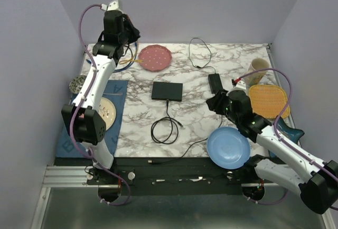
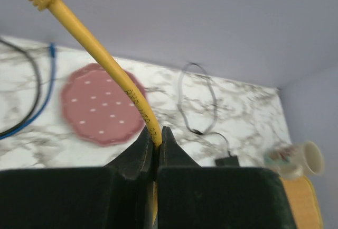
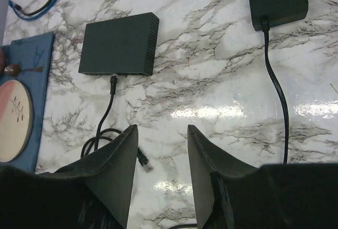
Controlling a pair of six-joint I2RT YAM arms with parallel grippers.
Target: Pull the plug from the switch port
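The switch (image 1: 167,91) is a flat black box lying mid-table; it also shows in the right wrist view (image 3: 119,44). A black plug (image 3: 113,80) sits in a port on its near edge, and its black cable (image 1: 165,129) runs down into a coil with a loose end (image 3: 143,160). My right gripper (image 3: 161,128) is open and empty, hovering to the right of the coil and nearer than the switch (image 1: 216,103). My left gripper (image 2: 155,136) is shut on a yellow cable (image 2: 105,60), raised high at the back left (image 1: 127,32), far from the switch.
A pink dotted plate (image 1: 155,57) and a blue cable (image 1: 124,67) lie at the back left. A black power brick (image 1: 214,82) with thin leads lies right of the switch. A blue plate (image 1: 228,147), an orange mat (image 1: 268,101) and a cup (image 1: 258,70) are on the right. A blue mat with a dish (image 1: 108,111) lies left.
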